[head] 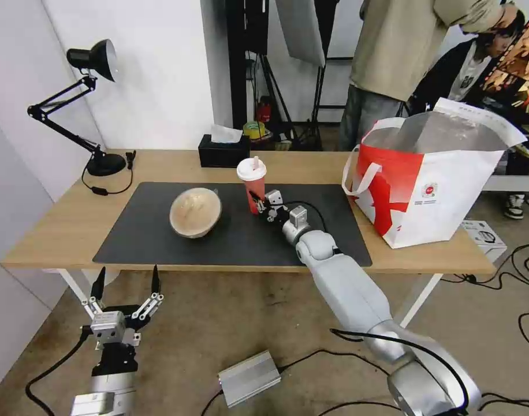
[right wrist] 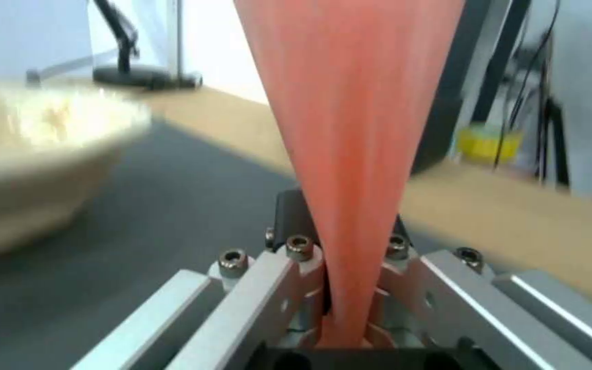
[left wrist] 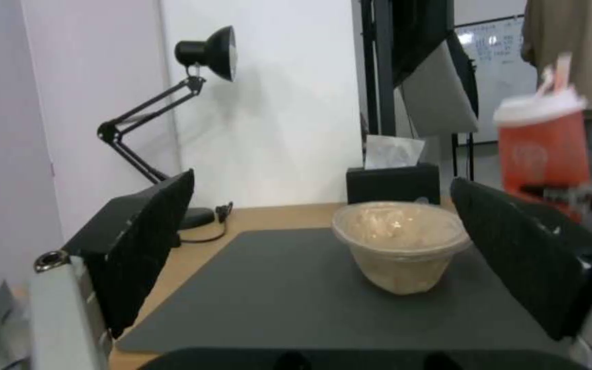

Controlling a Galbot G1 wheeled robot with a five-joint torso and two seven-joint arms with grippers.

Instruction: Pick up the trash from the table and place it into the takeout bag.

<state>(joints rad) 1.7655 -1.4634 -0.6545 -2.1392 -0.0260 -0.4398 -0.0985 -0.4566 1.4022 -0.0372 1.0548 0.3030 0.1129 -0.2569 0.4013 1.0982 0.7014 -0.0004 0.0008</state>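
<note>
A red drink cup (head: 252,180) with a white lid stands upright over the middle of the dark mat (head: 149,237) on the table (head: 56,231). My right gripper (head: 261,205) is shut on its lower part; the right wrist view shows the cup (right wrist: 351,128) pinched between the jaws of that gripper (right wrist: 347,267). Left of the cup, a tan round bowl (head: 195,212) sits on the mat. It also shows ahead of my left gripper (left wrist: 320,182), as the bowl (left wrist: 400,244). My left gripper (head: 126,283) is held open in front of the table's front edge, higher than the table top. The red-and-white takeout bag (head: 432,185) stands open at the table's right end.
A black tissue box (head: 223,151) sits at the table's back edge, and a black desk lamp (head: 97,115) at the back left. People stand behind the bag. A silver box (head: 250,378) and cables lie on the floor in front.
</note>
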